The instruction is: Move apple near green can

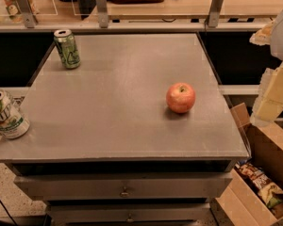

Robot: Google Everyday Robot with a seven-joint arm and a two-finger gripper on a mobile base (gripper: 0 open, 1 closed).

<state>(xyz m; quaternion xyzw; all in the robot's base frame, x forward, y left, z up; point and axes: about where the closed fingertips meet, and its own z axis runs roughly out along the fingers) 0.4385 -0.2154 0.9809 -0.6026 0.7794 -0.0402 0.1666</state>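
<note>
The red-orange apple [180, 97] sits on the grey table top [122, 102], right of centre. The slim green can [67, 49] stands upright at the table's far left corner, well away from the apple. My gripper [272, 95] hangs at the right edge of the view, beyond the table's right side, to the right of the apple and above table height. It holds nothing that I can see.
A white-and-green can [6, 115] with large lettering stands at the table's near left edge. An open cardboard box [262, 182] with snack bags sits on the floor at the right. Drawers [125, 189] are below the table top. A railing with posts [101, 6] runs behind.
</note>
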